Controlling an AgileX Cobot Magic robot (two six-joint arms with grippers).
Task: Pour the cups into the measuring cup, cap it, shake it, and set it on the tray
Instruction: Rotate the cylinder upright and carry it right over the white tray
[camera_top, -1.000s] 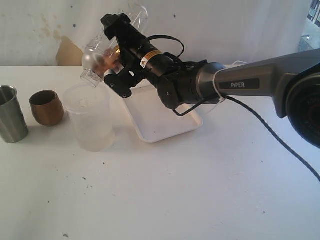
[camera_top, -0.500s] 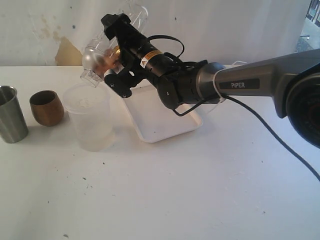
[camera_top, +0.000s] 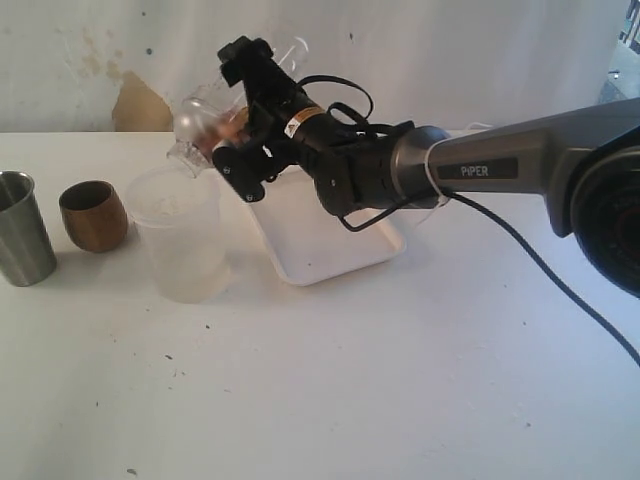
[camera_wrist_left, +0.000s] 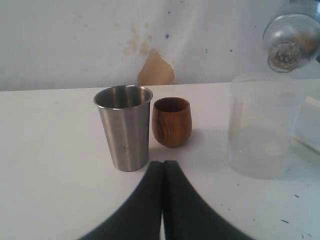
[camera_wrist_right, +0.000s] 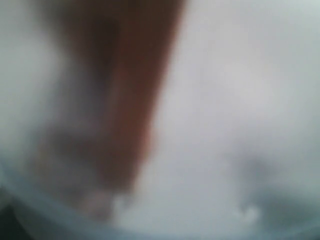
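Note:
My right gripper (camera_top: 236, 112) has a wide grip on the clear measuring cup (camera_top: 198, 124), holding it tilted in the air above a frosted tub. Brownish contents show inside it, and its rounded end (camera_wrist_left: 291, 42) shows in the left wrist view too. The right wrist view is a close blur of clear plastic and brown. The steel tumbler (camera_top: 22, 230) (camera_wrist_left: 125, 130) and the brown wooden cup (camera_top: 93, 215) (camera_wrist_left: 171, 122) stand upright side by side at the left. My left gripper (camera_wrist_left: 162, 165) is shut and empty, raised in front of them. The white tray (camera_top: 330, 250) lies under the right arm.
A frosted translucent tub (camera_top: 180, 240) (camera_wrist_left: 262, 125) stands between the wooden cup and the tray, right below the tilted vessel. The right arm (camera_top: 480, 165) and its cable stretch across the table's right half. A wall closes the back.
The right gripper and the measuring cup have shifted a little to the right and turned slightly. The cups, the tub and the tray have not moved.

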